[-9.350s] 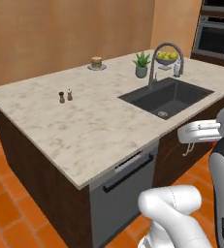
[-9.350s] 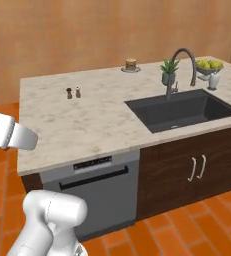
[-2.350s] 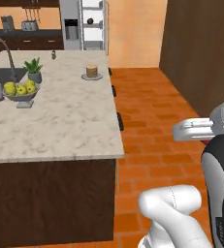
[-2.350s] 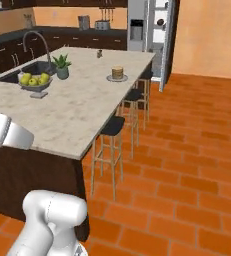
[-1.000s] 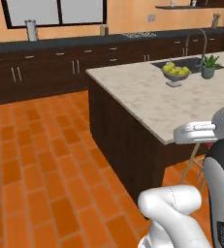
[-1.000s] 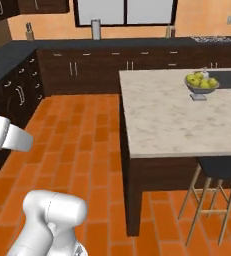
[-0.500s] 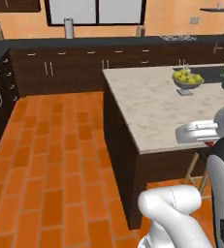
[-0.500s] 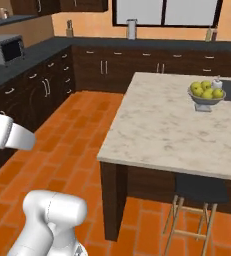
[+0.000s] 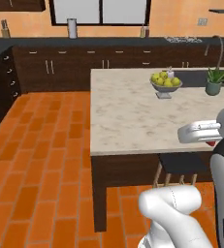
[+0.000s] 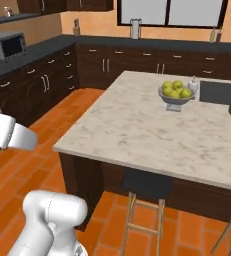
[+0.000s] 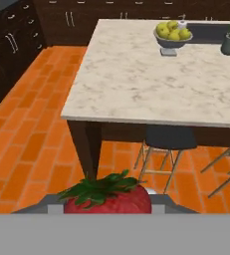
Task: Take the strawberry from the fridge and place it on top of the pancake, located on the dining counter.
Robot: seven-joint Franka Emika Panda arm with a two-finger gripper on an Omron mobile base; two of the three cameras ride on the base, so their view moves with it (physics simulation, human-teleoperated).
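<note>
I've got the strawberry clamped in the gripper: in the hand view the berry sits right at the bottom, green leaves on top, pinched between the tips. In the left base view I see a bit of red just under the hand at the right edge, same berry I'd say.

Beyond the hand: dining counter, its near left corner closest to me, stools tucked under the near edge. On the far side of the top, a bowl of yellow-green fruit, a potted plant to its right, the dark sink behind them. Wall counters and window further back.

Pancake: I can't find it from here. Fridge isn't in front of me either.

My read: pick is done, I'm in the carry leg. Next I need to drive the base round the counter until the pancake plate shows, then reach over it and let go on top of the stack. Hold the grip firm while driving.
</note>
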